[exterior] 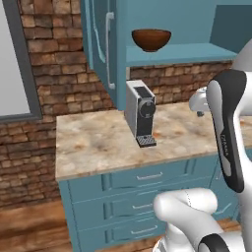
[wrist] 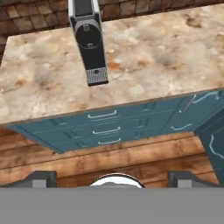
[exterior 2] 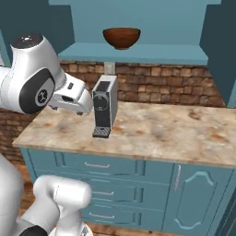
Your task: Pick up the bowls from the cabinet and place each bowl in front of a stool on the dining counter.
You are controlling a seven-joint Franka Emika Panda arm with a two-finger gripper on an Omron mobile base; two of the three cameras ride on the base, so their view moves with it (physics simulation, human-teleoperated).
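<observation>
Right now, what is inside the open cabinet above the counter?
One reddish-brown wooden bowl stands on the cabinet shelf. The arm covers the shelf's right part in the left base view.

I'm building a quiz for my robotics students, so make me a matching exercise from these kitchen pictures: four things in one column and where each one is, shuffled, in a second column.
Things:
1. glossy reddish-brown wooden bowl
2. silver and black coffee machine
3. teal drawers with silver handles
4. red-brown brick wall

Places:
A. standing on the beige marbled stone counter
B. below the counter top
C. on the shelf of the teal-blue wall cabinet
D. behind the counter, rising beside the cabinet

Pairs: 1-C, 2-A, 3-B, 4-D
</observation>
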